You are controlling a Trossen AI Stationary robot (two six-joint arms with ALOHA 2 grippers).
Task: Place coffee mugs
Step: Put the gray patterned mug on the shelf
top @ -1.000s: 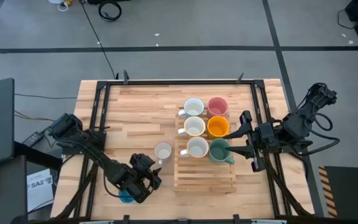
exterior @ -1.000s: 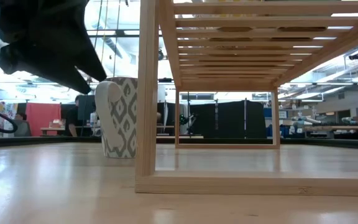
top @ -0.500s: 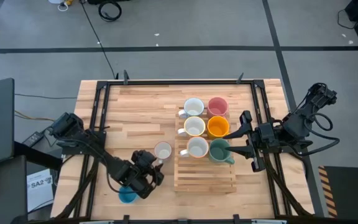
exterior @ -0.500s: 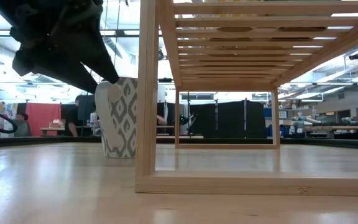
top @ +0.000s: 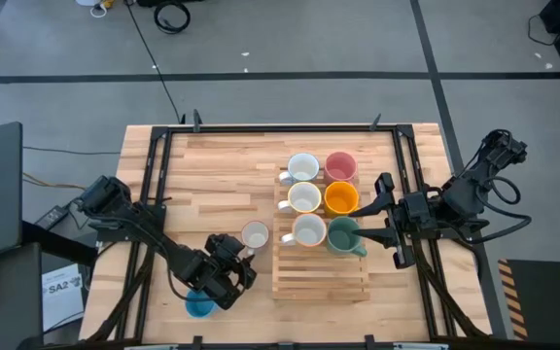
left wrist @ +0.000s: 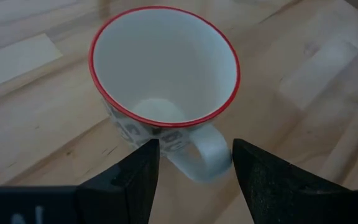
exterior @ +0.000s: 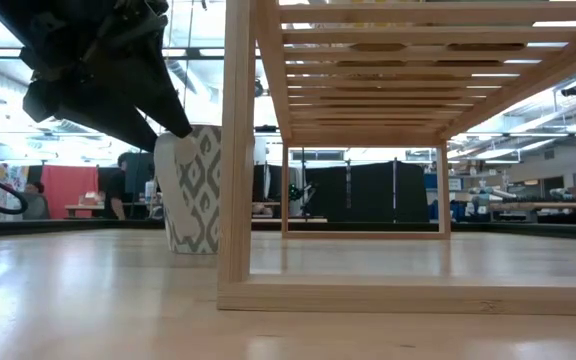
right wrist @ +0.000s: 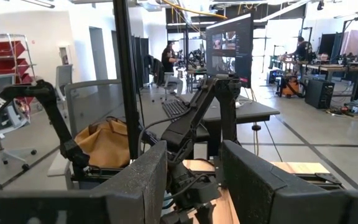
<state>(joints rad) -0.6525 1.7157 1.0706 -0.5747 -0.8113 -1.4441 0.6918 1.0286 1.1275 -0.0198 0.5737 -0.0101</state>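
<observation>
The left gripper [top: 233, 269] hung over the front left part of the wooden table [top: 212, 165], its two dark fingers [left wrist: 132, 180] spread apart and set either side of the handle of a white mug with a red rim and grey pattern [left wrist: 165, 81], with nothing clasped between them. That mug [top: 255, 235] stood upright on the tabletop just beside the slatted wooden rack [top: 321, 277]; from table height it appeared next to one of the rack's legs [exterior: 236, 150], the dark gripper [exterior: 98, 70] above it. A blue mug [top: 198, 306] sat near the table's front edge, partly hidden under the left arm. Six mugs stood in two columns on top of the rack: three white mugs [top: 303, 167] [top: 304, 198] [top: 308, 231] in the left column, and a pink mug [top: 340, 166], an orange mug [top: 341, 198] and a dark green mug [top: 344, 235] in the right one. The right gripper [top: 388, 219] waited at the table's right edge beside the rack, its fingers [right wrist: 138, 186] apart and holding nothing.
</observation>
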